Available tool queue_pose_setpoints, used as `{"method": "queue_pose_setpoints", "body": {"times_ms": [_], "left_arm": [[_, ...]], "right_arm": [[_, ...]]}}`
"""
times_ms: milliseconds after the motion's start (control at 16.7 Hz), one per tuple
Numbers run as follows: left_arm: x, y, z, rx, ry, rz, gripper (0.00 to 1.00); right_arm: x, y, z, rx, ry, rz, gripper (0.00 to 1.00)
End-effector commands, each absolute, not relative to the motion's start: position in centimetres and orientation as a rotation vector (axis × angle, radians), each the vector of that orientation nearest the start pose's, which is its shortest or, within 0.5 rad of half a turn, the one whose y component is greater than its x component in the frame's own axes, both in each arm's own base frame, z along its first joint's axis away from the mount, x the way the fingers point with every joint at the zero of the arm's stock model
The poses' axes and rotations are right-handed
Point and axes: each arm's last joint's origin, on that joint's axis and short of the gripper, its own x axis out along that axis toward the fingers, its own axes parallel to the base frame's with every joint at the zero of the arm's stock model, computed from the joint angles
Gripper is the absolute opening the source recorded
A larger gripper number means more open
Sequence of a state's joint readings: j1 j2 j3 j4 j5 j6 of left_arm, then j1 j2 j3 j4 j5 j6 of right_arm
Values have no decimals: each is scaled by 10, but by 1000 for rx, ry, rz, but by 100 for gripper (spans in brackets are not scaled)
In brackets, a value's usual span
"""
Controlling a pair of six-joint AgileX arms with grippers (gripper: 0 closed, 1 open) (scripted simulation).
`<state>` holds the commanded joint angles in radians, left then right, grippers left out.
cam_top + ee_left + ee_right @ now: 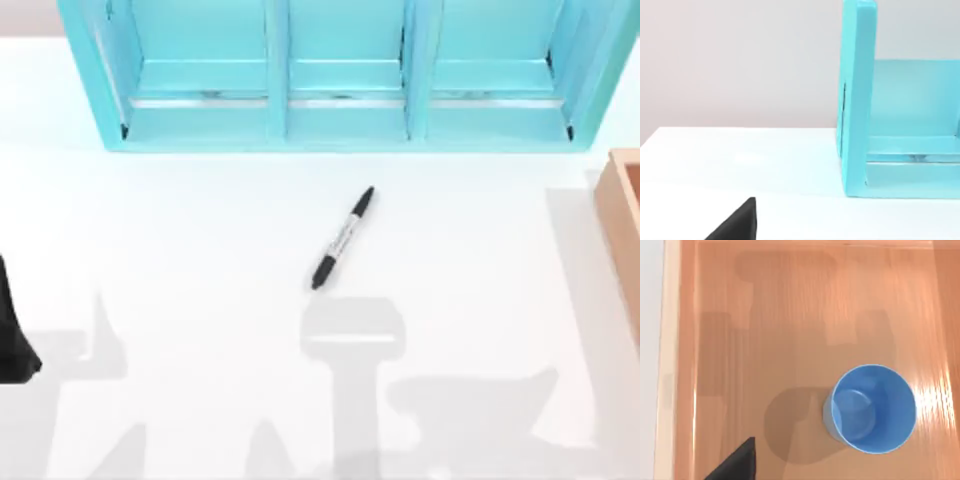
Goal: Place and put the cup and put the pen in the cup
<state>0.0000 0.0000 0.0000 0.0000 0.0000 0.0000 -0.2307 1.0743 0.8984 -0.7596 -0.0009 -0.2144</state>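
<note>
Cup (871, 409) upright on wooden tray (765, 340) floor, off-centre in right wrist camera. Grip state: can't tell. Probably best dropping centred over rim, pinching one wall, lifting straight. Pen (343, 238) flat mid-table, shelf (340, 75) behind. Left arm (12, 330) parked left edge.

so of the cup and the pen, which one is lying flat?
The pen: it lies flat on the white table, slanted, in front of the turquoise shelf. The blue cup stands upright, mouth up, in the wooden tray.
</note>
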Motion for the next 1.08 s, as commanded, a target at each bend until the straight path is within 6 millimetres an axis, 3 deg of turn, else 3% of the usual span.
{"method": "queue_pose_setpoints", "body": {"times_ms": [240, 480, 720, 1080], "left_arm": [[106, -1, 160, 0, 0, 0, 100], [106, -1, 160, 0, 0, 0, 100], [106, -1, 160, 0, 0, 0, 100], [106, -1, 160, 0, 0, 0, 100]], "right_arm": [[266, -80, 266, -55, 1262, -81, 100], [304, -110, 253, -10, 1478, -39, 100], [316, -125, 246, 16, 1566, -15, 100], [316, -123, 246, 13, 1566, -12, 100]]}}
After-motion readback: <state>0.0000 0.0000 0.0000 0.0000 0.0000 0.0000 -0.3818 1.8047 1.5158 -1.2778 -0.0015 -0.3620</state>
